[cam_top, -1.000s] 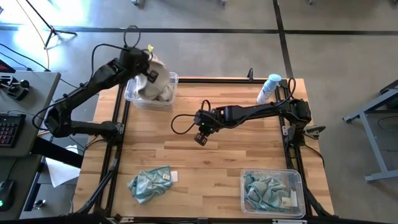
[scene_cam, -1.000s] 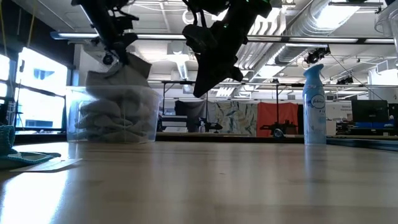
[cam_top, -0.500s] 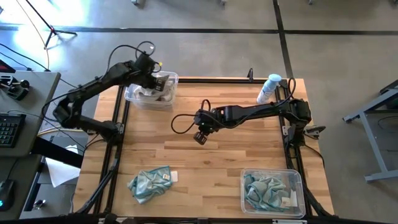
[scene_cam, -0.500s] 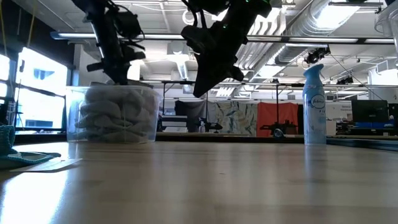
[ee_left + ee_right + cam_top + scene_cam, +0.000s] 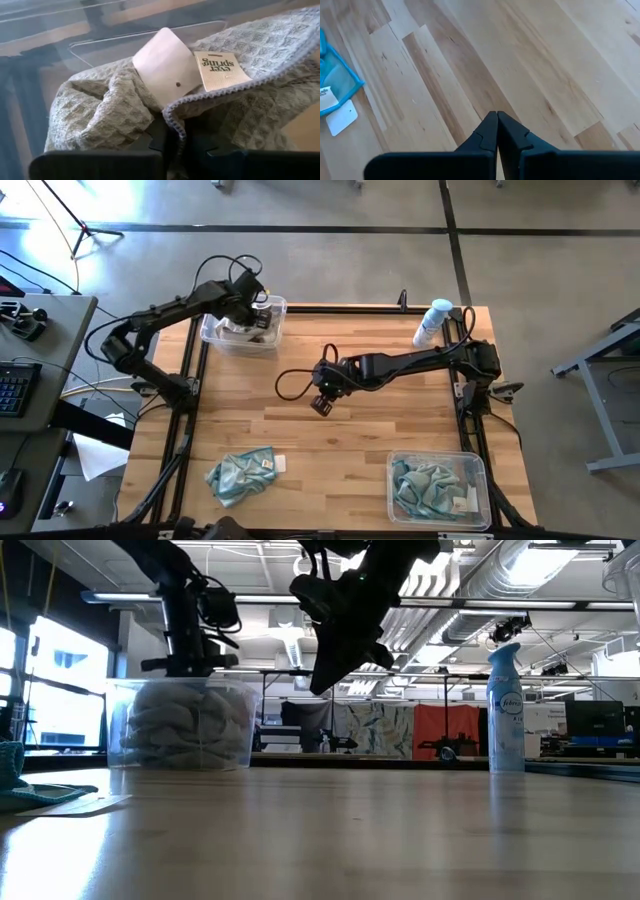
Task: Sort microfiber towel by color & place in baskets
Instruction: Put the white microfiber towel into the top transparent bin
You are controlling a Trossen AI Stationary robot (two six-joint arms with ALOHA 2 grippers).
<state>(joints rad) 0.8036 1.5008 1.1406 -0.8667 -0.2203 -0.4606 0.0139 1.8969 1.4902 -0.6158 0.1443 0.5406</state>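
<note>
- Left tool (image 5: 262, 313) sits at the far basket's rim, fingers pinched on a beige-grey towel (image 5: 100, 110) there.
- Right tool (image 5: 497, 131), fingers closed and empty, hangs over the tabletop (image 5: 370, 430) centre, near that basket.
- Teal towel (image 5: 238, 474) lies on the tabletop well apart from it; the other basket (image 5: 480, 480) holds teal towels.
</note>
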